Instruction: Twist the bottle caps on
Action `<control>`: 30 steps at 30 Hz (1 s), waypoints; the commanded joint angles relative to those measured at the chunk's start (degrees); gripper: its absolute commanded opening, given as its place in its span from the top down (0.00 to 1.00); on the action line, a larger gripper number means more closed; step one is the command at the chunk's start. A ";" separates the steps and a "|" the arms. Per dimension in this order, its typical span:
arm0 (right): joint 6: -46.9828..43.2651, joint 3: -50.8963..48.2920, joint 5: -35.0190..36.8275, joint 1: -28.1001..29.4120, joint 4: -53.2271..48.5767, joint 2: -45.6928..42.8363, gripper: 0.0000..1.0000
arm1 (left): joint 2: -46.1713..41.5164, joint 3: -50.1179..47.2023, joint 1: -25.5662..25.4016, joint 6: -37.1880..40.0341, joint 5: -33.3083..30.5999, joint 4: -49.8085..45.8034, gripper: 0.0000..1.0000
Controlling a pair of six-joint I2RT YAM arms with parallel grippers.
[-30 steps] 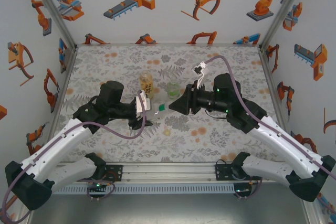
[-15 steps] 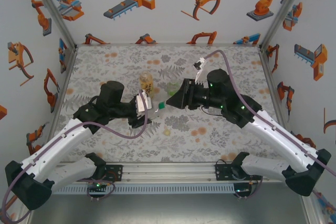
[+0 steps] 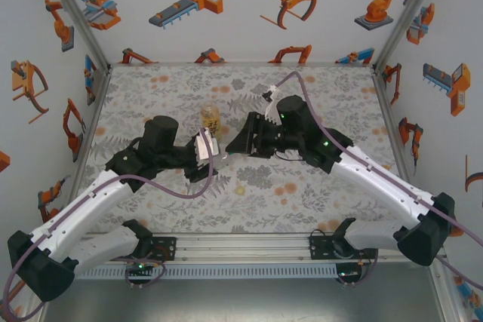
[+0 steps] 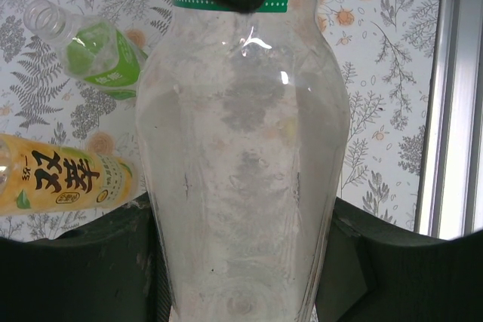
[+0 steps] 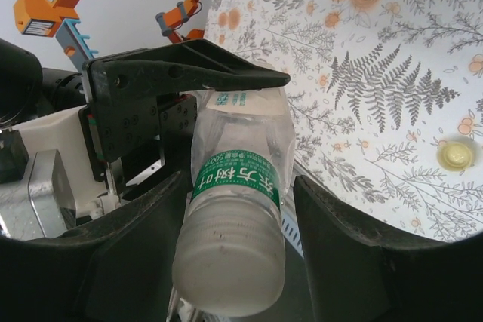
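While the left gripper (image 3: 205, 154) is clamped on it, the slim bottle (image 5: 230, 262), clear with a green label, is held up over the middle of the flowered table (image 3: 324, 209), between the two arms. Its neck end points at the right gripper (image 3: 232, 146), whose fingers (image 5: 343, 250) stand apart on either side of that end, with a gap showing on one side. From where I stand I can't tell whether they touch it. Just behind the left claw the amber bottle (image 4: 64, 182) with the yellow label stands on the table, and the green-tinted bottle (image 4: 98, 54) is beside it, its mouth open. A pale yellow cap (image 5: 456, 154) lies alone on the cloth, nearer the arm bases.
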 commanded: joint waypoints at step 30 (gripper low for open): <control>-14.83 8.42 2.88 -4.08 -20.27 4.23 0.76 | -1.93 0.30 -0.29 -0.87 1.19 2.19 0.19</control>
